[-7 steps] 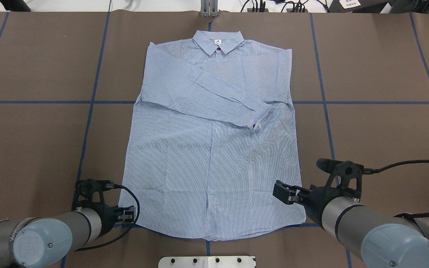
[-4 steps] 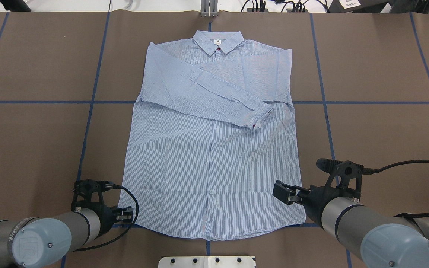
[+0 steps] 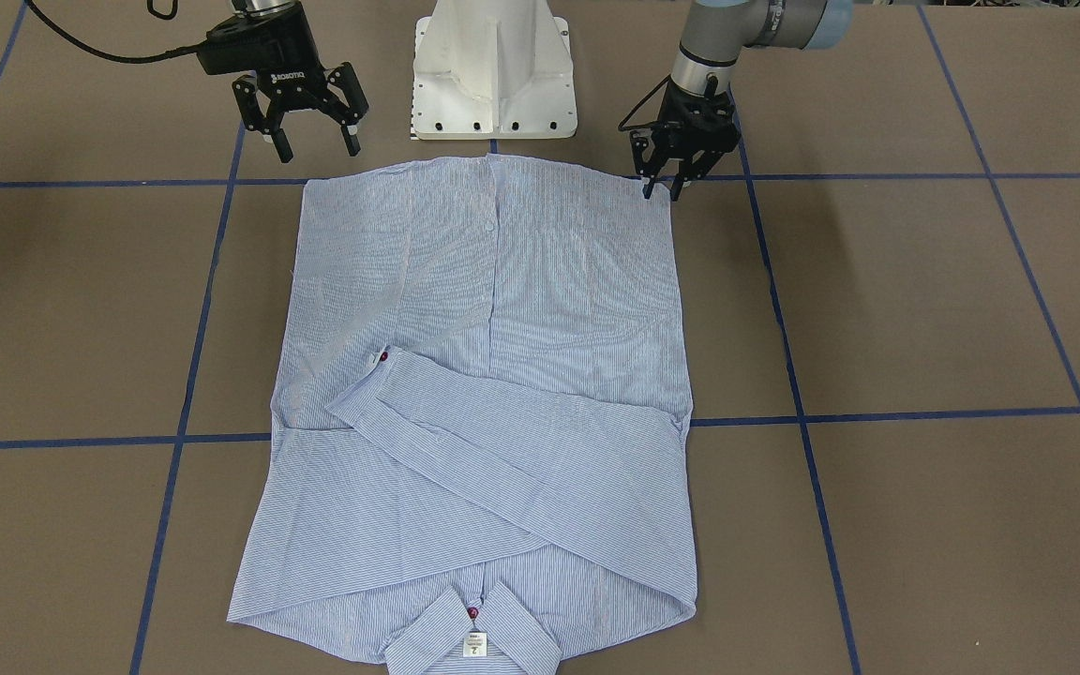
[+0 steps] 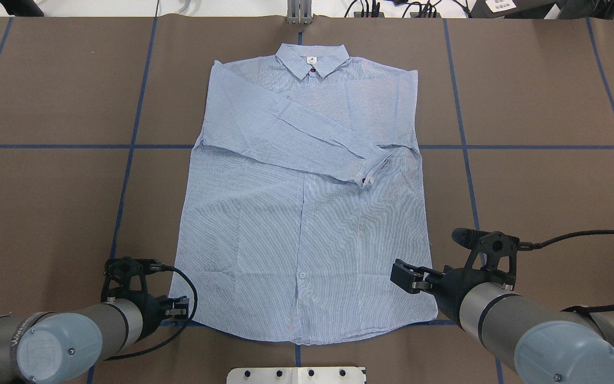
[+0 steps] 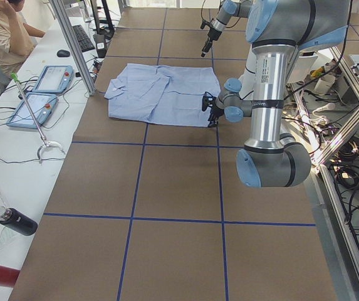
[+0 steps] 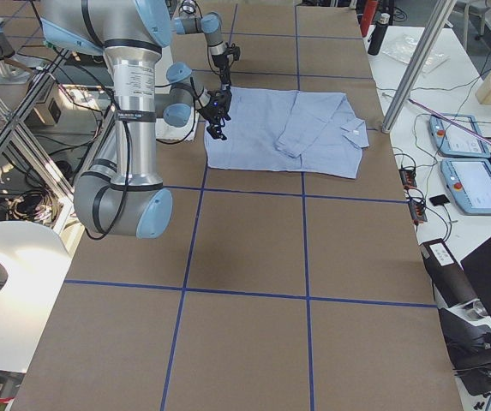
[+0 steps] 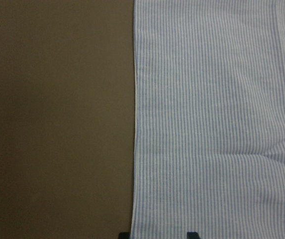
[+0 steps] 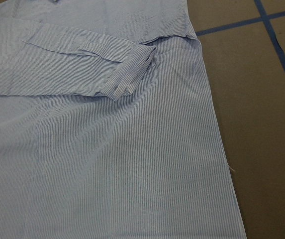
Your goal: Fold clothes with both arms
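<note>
The blue-and-white striped shirt (image 4: 301,213) lies flat and face up on the brown table, collar (image 4: 312,58) at the far side. One sleeve is folded across the chest (image 3: 502,422). My left gripper (image 4: 180,308) is open at the near-left hem corner. In the left wrist view its fingertips (image 7: 192,234) straddle the shirt's side edge (image 7: 135,124). It also shows in the front-facing view (image 3: 662,190). My right gripper (image 3: 315,145) is open and empty, above the near-right hem corner (image 4: 405,277). The right wrist view shows shirt and taped table.
The white pedestal base (image 3: 493,66) stands just behind the hem. Blue tape lines (image 4: 126,176) cross the brown table. A black cable (image 4: 579,233) trails from the right wrist. An operator (image 5: 4,31) and teach pendants (image 5: 51,78) are at a side bench.
My left gripper has shifted slightly left and toward the robot beside the hem corner. The right gripper and the shirt have not visibly moved.
</note>
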